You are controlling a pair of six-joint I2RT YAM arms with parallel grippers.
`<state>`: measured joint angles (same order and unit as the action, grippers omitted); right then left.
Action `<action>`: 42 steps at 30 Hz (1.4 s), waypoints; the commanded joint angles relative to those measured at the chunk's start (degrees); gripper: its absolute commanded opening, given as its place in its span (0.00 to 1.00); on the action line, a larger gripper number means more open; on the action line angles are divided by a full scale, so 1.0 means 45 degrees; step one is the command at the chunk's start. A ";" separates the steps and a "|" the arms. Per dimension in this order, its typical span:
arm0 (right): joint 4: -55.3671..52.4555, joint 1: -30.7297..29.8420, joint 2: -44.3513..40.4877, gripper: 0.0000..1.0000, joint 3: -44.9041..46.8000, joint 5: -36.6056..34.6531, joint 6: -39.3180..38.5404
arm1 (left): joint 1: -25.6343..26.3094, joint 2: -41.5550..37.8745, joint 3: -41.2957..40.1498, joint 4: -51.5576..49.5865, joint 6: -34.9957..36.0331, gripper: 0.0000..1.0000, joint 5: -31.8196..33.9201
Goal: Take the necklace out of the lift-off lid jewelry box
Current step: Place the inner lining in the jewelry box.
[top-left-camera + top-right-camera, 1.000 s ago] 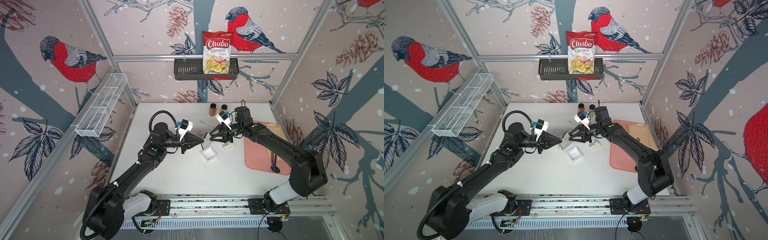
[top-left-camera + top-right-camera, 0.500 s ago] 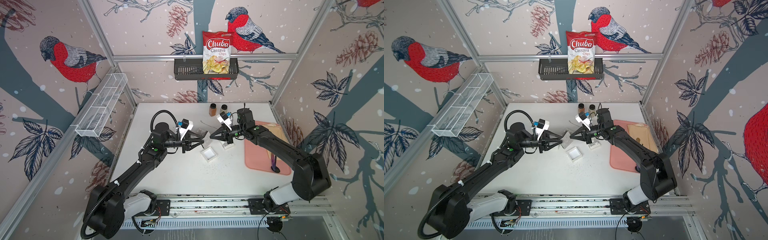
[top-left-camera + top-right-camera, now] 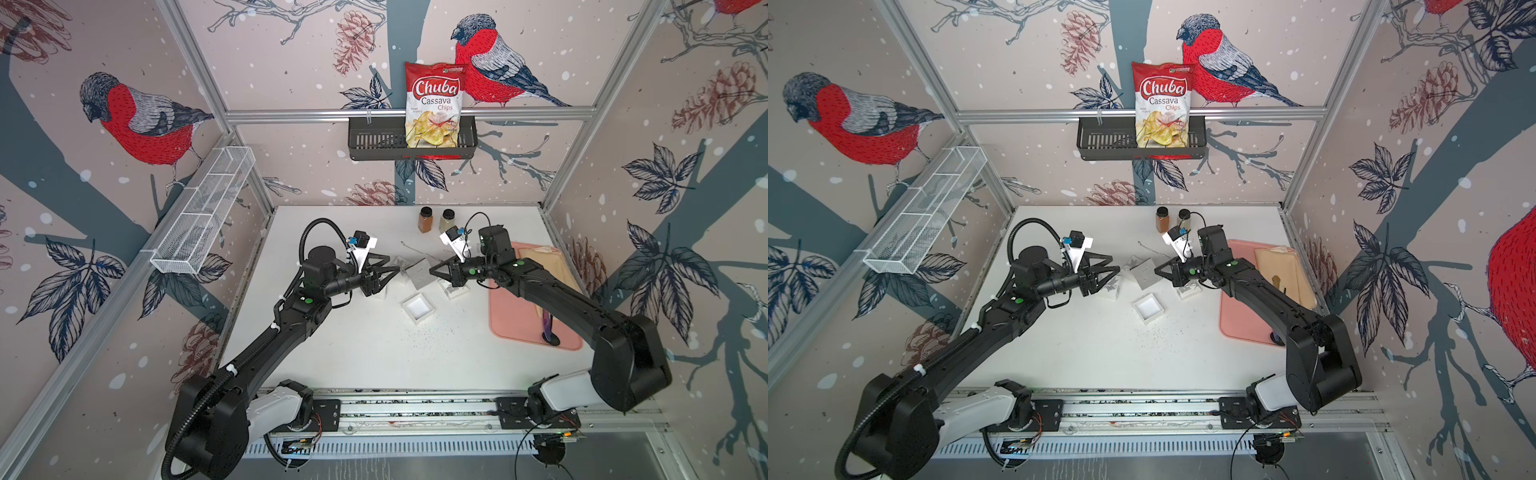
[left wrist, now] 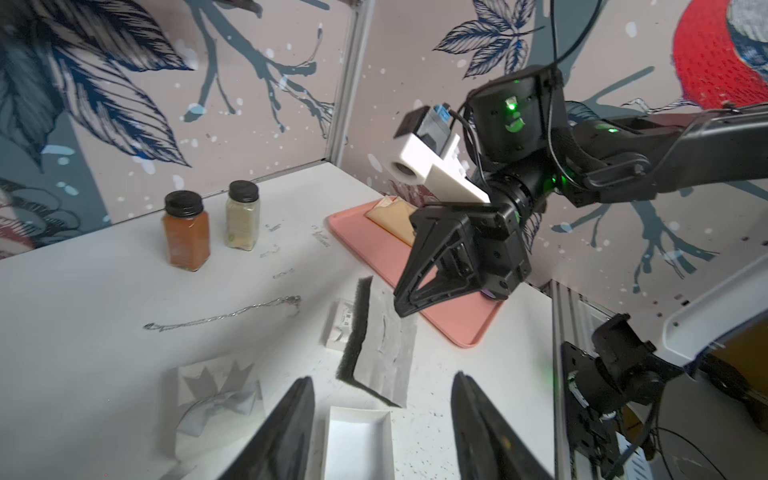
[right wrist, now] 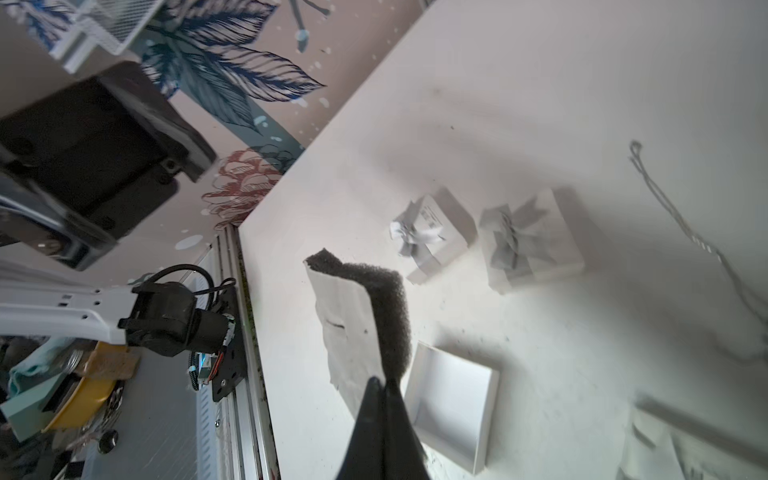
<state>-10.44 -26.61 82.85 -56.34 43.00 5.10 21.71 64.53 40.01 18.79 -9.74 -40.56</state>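
Right fingers (image 5: pixel 376 415) pinch the foam pad (image 5: pixel 386 299) aloft; left fingers (image 4: pixel 291 424) stand half open, empty. Already out of the box (image 3: pixel 418 307), the necklace (image 4: pixel 220 316) lies on the counter (image 3: pixel 353 353), stretched crosswise ahead of the left fingers

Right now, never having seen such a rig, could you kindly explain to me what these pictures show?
Two black robot arms are mounted at the front of a white table, each ending in a two-fingered gripper. The two top views look down from one overhead camera pair; the other two come from cameras on the arms' wrists. The right gripper is shut on the edge of a foam insert. The left gripper is open and empty. On the table lie an open jewelry box, the necklace, an amber spice jar and a pale spice jar, and a pink tray.
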 commanded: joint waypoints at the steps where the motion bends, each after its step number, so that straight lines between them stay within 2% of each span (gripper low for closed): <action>1: -0.0767 -0.0141 0.0004 0.00 0.0441 -0.1642 0.0833 | -0.0078 -0.0303 -0.0428 0.0424 -0.0190 0.57 0.0967; 6: -0.0636 -0.0335 0.0653 0.00 0.0802 -0.2006 0.1441 | -0.0062 -0.0613 -0.1164 0.1085 -0.0151 0.57 0.0474; 15: -0.1034 -0.0869 0.2400 0.00 0.0208 -0.2192 0.1628 | 0.0135 -0.0517 -0.1524 0.0847 -0.0078 0.56 0.0668; 31: -0.2523 -0.1240 0.2995 0.00 -0.0567 -0.2244 0.1268 | 0.0736 0.0094 -0.2648 0.1009 0.0059 0.54 0.0895; 37: -0.2786 -0.1255 0.3169 0.00 -0.0702 -0.2193 0.1195 | 0.0986 0.0426 -0.2770 0.0886 0.0159 0.45 0.0818; 42: -0.2941 -0.1274 0.3171 0.00 -0.0780 -0.2135 0.1148 | 0.1581 0.1012 -0.2971 0.1062 -0.0001 0.43 0.1081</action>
<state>-22.17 -32.21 97.03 -59.31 33.28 11.09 27.68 68.07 27.00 21.56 -9.91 -36.01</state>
